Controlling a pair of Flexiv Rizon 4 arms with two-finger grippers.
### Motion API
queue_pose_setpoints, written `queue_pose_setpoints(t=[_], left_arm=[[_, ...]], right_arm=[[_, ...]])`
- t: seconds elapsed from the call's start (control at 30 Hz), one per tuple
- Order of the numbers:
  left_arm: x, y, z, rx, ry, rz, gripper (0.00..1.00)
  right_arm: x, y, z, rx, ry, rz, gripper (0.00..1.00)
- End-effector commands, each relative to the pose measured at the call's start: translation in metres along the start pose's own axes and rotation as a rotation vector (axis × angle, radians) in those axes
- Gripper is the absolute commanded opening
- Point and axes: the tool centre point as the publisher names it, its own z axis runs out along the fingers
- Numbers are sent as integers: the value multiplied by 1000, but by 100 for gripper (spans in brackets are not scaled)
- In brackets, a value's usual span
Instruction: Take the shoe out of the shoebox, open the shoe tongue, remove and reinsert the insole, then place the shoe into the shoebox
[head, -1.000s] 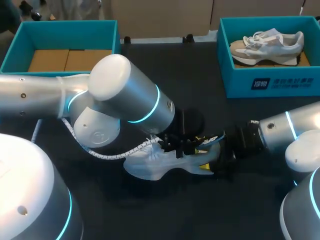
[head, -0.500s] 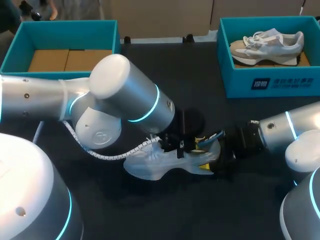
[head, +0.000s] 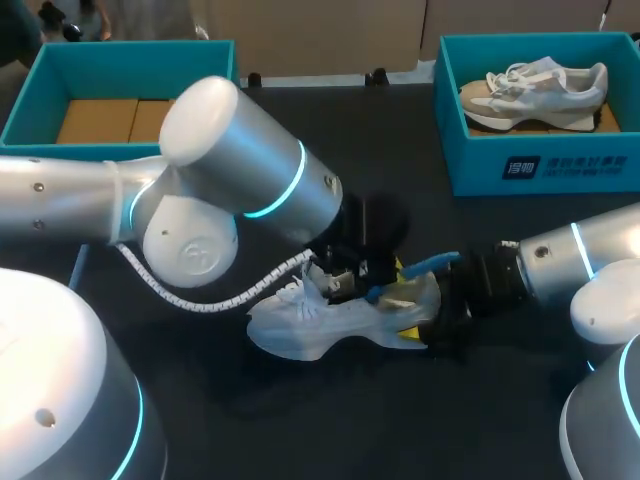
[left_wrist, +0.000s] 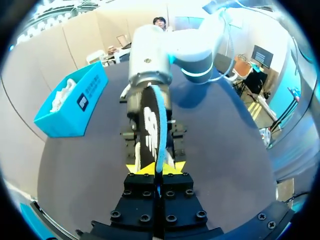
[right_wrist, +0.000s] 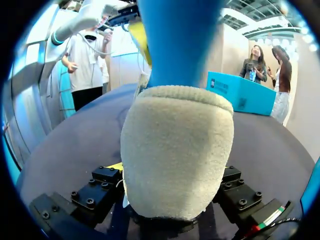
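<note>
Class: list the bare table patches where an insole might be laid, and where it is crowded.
Bare table: between the left shoebox and right shoebox, and along the near edge before the shoe. Crowded: the middle, where the left end effector and right end effector meet at it.

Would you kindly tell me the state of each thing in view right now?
Shoe: on the table, heel gripped.
Insole: partly pulled out of the shoe.
Left claw: shut on insole.
Right claw: shut on shoe.
Left shoebox: open, no shoe inside.
Right shoebox: open, second shoe inside.

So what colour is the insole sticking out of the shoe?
Blue insole with a black face, clearest in left wrist view.
</note>
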Motion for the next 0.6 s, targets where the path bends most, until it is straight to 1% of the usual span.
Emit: queue_pose_setpoints(t=[0.03,0.13,0.17,0.23,0.47,0.6], left_arm=[[0,-15,-20,-8,33,14,0],[0,-27,-31,2,50,20,0],[0,-32,-36,18,55,22,0],[0,-39,-42,18,52,22,0],[-7,-68,-66,66,71,5,0],[-10,-88,-84,124,75,-1,0]], right_arm=[[-2,-2,3,4,0,1,0],[-2,-2,3,4,0,1,0],[-2,-2,3,4,0,1,0],[-2,-2,3,4,0,1,0],[-2,-2,3,4,0,1,0],[-2,-2,3,4,0,1,0]])
